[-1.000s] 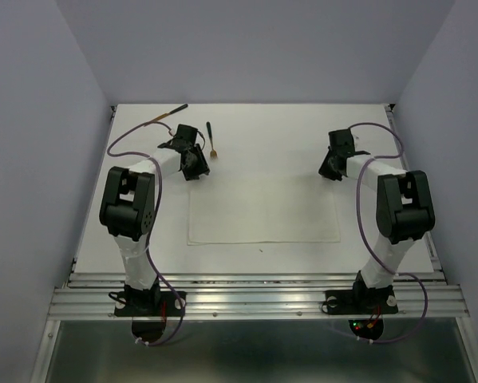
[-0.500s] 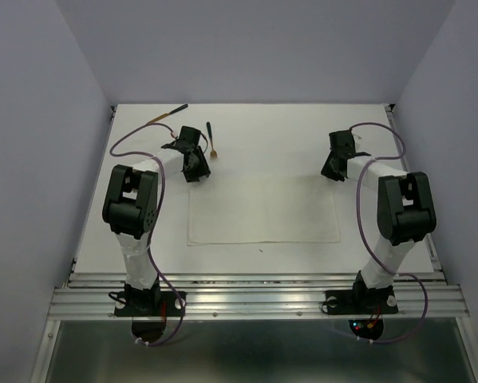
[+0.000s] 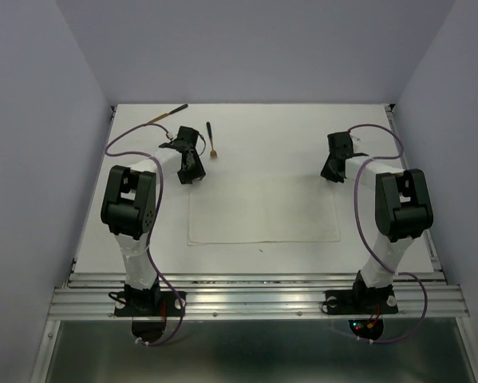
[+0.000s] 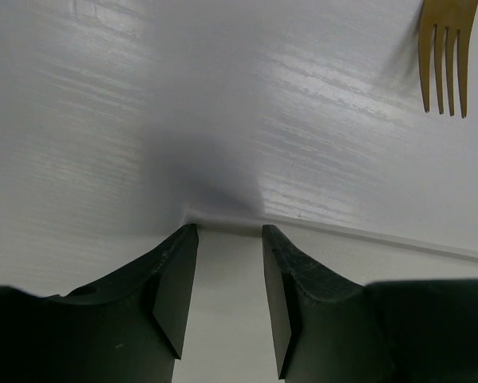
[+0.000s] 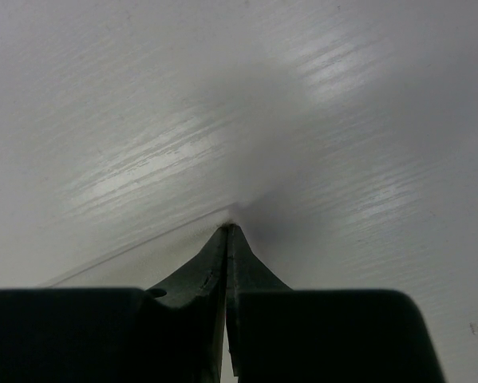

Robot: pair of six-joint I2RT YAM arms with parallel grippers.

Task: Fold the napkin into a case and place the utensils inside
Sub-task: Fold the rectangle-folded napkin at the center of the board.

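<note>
The napkin [image 3: 262, 209] lies flat mid-frame from above. The left gripper [image 4: 227, 231] stands half-spread astride its upper left corner, while the right gripper [image 5: 227, 229] is pinched tight on the upper right corner. The utensils [image 3: 211, 140] sit upper left, off the napkin

The flat white counter [image 3: 278, 132] carries a plain white cloth napkin [image 3: 262, 209], spread out as a rectangle across its middle. Near the far left corner lies a slender brown utensil with a dark end [image 3: 168, 114]. A brown fork with a dark handle [image 3: 211, 140] lies to its right, apart from the napkin.
</note>
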